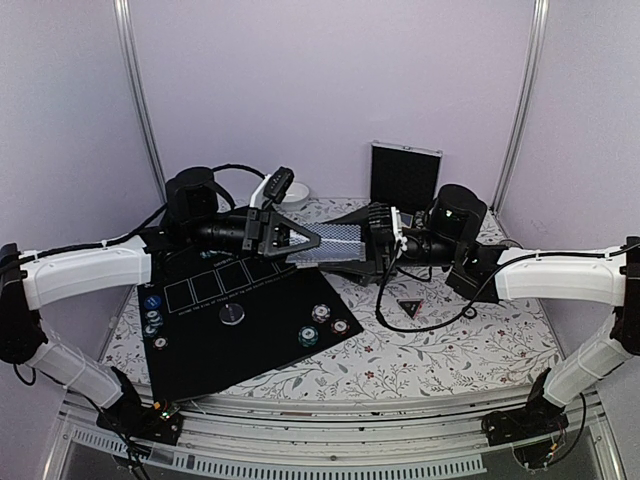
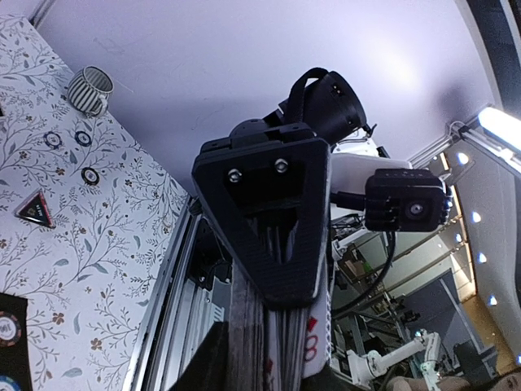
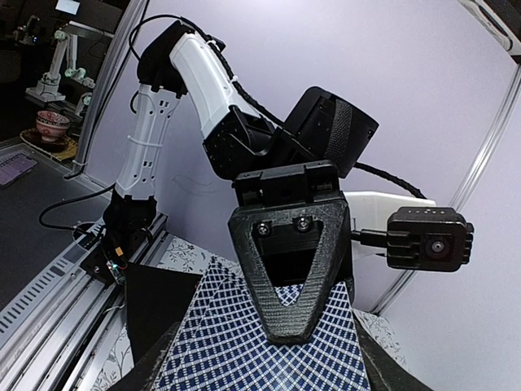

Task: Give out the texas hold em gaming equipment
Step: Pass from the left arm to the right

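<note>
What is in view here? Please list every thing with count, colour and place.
cloth: one, white floral, under everything
mat: one, black, on the cloth
mug: one, striped white, on the cloth
playing cards: one fanned stack, blue patterned backs, held in mid-air
poker chips: three right on the mat, a few at its left edge, three by the mug; multicoloured
button: one, grey, mid-mat
triangular marker: one, black-red, on the cloth right of the mat
case: one, black, silver-edged, at the back wall
bowl: one, white, back, partly hidden
left gripper: black, finger on the cards
right gripper: black, closed on the cards
</note>
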